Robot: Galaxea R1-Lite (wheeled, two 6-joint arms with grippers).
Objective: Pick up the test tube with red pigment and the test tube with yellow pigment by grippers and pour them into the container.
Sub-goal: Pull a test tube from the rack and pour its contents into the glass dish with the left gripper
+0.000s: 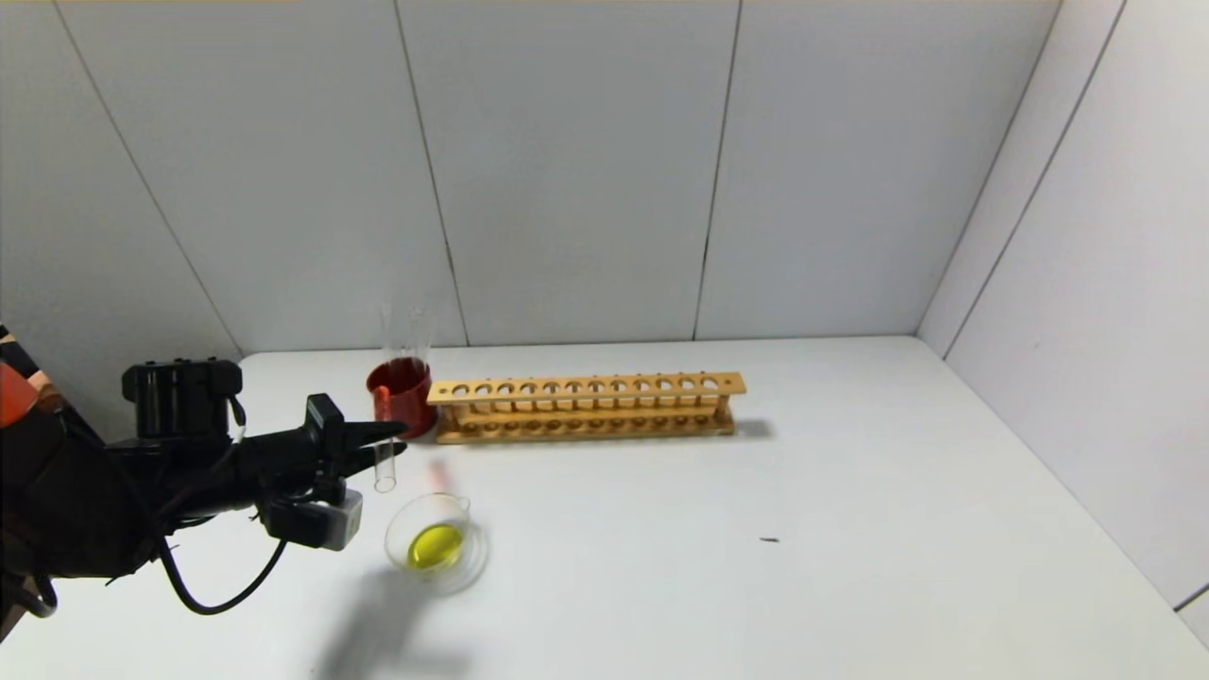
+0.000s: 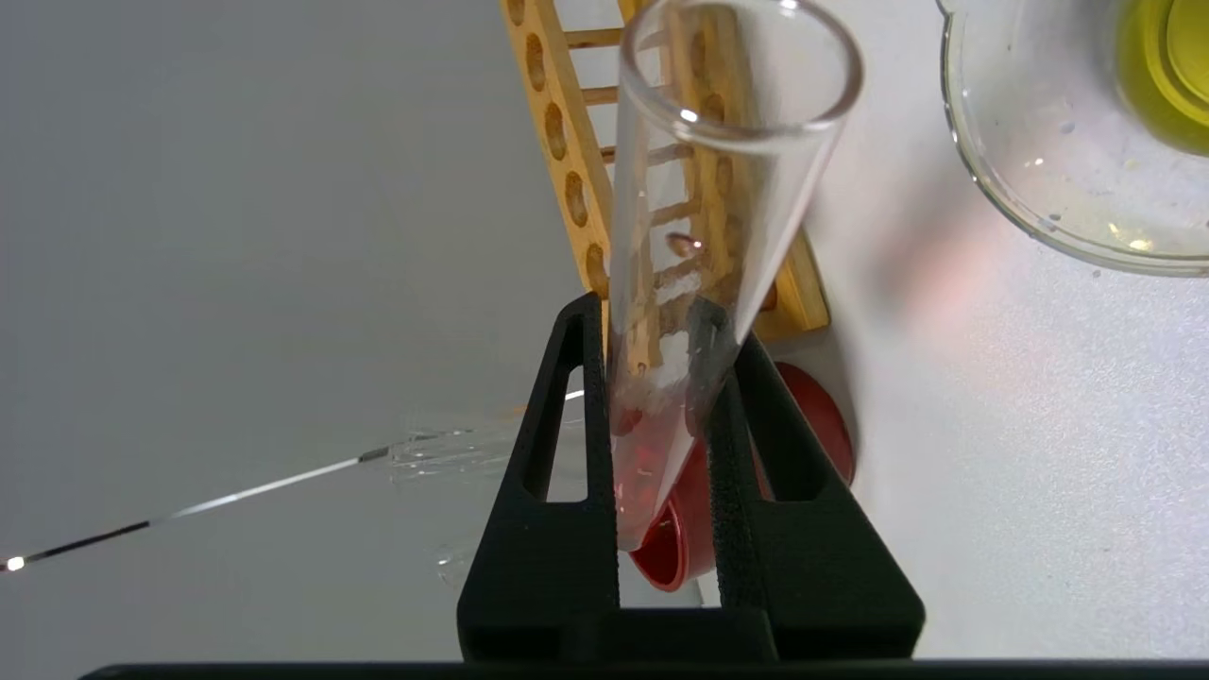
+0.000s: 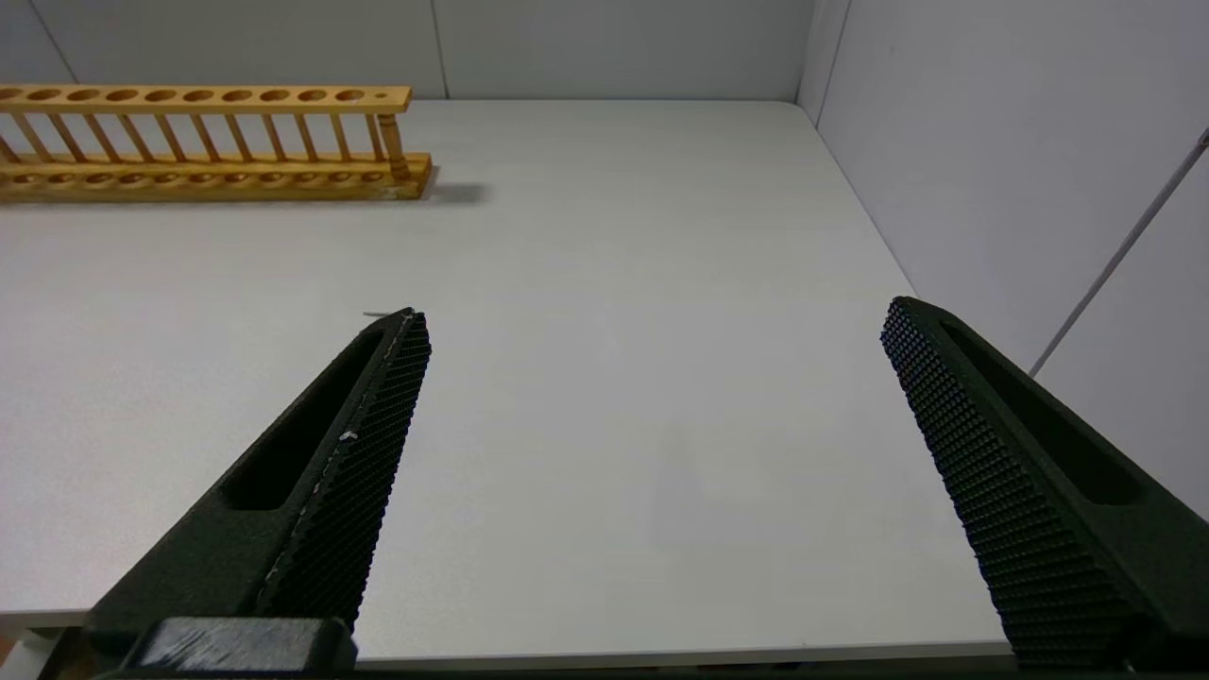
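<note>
My left gripper [image 1: 395, 437] is shut on the test tube with red pigment [image 1: 383, 467], which hangs from the fingertips with its open mouth downward. It is just left of and behind the container [image 1: 469, 565], not over it. In the left wrist view the gripper [image 2: 661, 326] pinches the tube [image 2: 727, 161] near its round end, where a red film clings. The container [image 2: 1030, 179], a low clear glass dish, holds yellow liquid. No tube with yellow pigment shows. My right gripper [image 3: 656, 312] is open and empty over bare table, outside the head view.
A dark red cup [image 1: 401, 392] with colourless clear tubes stands just behind my left gripper. An empty wooden tube rack [image 1: 586, 406] lies to its right. A faint pink patch [image 1: 439, 472] marks the table behind the container. A small dark speck [image 1: 770, 540] lies mid-table.
</note>
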